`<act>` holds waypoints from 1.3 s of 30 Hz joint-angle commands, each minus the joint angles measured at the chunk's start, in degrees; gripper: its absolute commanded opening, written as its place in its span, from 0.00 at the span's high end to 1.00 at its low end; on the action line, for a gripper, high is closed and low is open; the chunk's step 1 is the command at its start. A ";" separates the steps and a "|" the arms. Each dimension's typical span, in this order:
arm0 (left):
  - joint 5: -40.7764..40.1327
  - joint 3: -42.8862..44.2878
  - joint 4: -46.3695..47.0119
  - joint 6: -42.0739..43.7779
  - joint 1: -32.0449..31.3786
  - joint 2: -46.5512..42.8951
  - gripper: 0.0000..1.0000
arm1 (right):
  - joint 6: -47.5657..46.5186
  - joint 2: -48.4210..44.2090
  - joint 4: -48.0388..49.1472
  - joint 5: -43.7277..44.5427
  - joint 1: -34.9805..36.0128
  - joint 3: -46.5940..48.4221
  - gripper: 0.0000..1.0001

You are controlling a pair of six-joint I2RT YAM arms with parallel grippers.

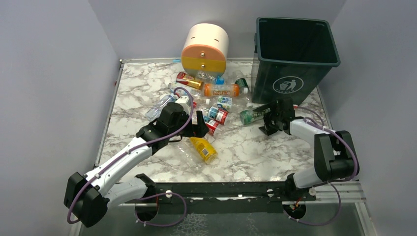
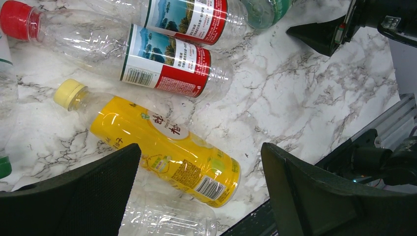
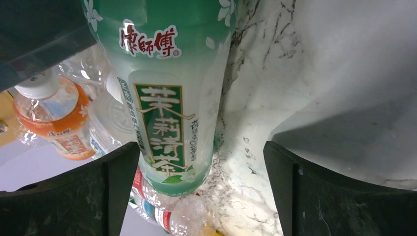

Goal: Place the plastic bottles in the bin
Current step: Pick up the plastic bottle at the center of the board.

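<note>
The dark green bin (image 1: 295, 54) stands at the back right. Several plastic bottles lie in a pile on the marble table (image 1: 275, 157). My left gripper (image 1: 195, 125) is open above a yellow bottle (image 1: 203, 149). In the left wrist view the gripper (image 2: 200, 152) hangs over the yellow bottle (image 2: 162, 145), with a clear bottle (image 2: 167, 216) below it and red-labelled bottles (image 2: 167, 64) beyond. My right gripper (image 1: 268, 124) is open at the end of a green-labelled bottle (image 1: 252, 116). In the right wrist view that bottle (image 3: 169, 98) lies between the open fingers of the gripper (image 3: 200, 147), close to the left one.
A cream, orange and yellow round drawer unit (image 1: 205, 46) stands at the back centre, left of the bin. An orange-labelled bottle (image 1: 221, 90) and other bottles lie in front of it. Grey walls close in the table on three sides.
</note>
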 commanded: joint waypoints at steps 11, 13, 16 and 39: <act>-0.97 -0.96 1.16 -0.49 -0.33 -1.69 0.01 | 2.64 5.14 4.43 4.47 0.20 1.70 0.06; -0.97 -0.99 1.29 -0.55 -0.29 -1.61 0.01 | 2.82 5.86 5.30 4.41 0.27 1.54 0.08; -0.93 -0.99 1.26 -0.66 -0.32 -1.37 0.01 | 2.85 6.68 6.47 4.47 0.37 0.97 0.13; -1.23 -0.99 1.60 -0.74 -0.34 -0.95 0.01 | -9.72 -4.67 5.76 5.64 0.56 -5.37 0.38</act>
